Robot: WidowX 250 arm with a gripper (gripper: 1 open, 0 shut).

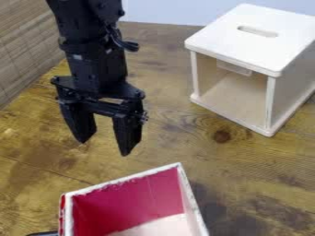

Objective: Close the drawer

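Observation:
The drawer (pixel 135 205) sits at the bottom edge of the view, a box-shaped tray with a glossy red inside and thin white rims, partly cut off by the frame. Nothing shows inside it. My gripper (pixel 103 136) hangs above its far left corner, pointing down. Its two black fingers (pixel 81 123) stand apart with nothing between them, so it is open and clear of the drawer's rim.
A pale wooden cube box (pixel 252 63) with a slot in its top and an open front stands at the back right. The brown wooden tabletop (pixel 185 138) lies between it and the drawer. A wooden panel (pixel 22 46) rises at the left.

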